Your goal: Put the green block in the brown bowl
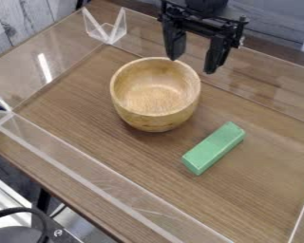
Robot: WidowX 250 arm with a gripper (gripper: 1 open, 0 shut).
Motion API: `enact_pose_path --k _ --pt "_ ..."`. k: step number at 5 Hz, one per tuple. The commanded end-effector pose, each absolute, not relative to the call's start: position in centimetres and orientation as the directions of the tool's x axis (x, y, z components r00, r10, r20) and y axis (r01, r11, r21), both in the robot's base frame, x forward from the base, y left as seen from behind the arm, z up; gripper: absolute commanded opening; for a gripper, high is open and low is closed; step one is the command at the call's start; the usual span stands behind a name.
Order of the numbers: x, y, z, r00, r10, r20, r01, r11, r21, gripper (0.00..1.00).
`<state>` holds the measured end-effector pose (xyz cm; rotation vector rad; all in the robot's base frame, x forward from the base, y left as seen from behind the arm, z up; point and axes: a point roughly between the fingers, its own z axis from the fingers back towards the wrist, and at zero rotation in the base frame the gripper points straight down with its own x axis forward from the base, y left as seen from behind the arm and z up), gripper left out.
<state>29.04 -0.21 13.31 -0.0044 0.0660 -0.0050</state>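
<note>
The green block (215,148), a flat light-green bar, lies on the wooden table to the right of the brown bowl (155,92) and a little nearer the camera, angled diagonally. The bowl is a round tan wooden one with thick walls, upright, nothing inside it. My gripper (196,55) hangs at the back, above and just behind the bowl's far right rim, pointing down. Its two black fingers stand apart, open, with nothing between them. It is well away from the block.
Clear acrylic walls (66,157) ring the table on the left, front and back. A clear plastic stand (106,27) sits at the back left. The wood surface (104,152) runs in front of the bowl.
</note>
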Motion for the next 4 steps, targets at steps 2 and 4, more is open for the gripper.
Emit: enact_pose_path --k 2,4 --pt "28.2 -2.6 10.9 0.983 -0.14 -0.121 0.14 0.99 -0.009 1.0" --pt "28.3 -5.3 7.2 0.954 -0.263 -0.144 0.263 0.965 -0.017 1.0"
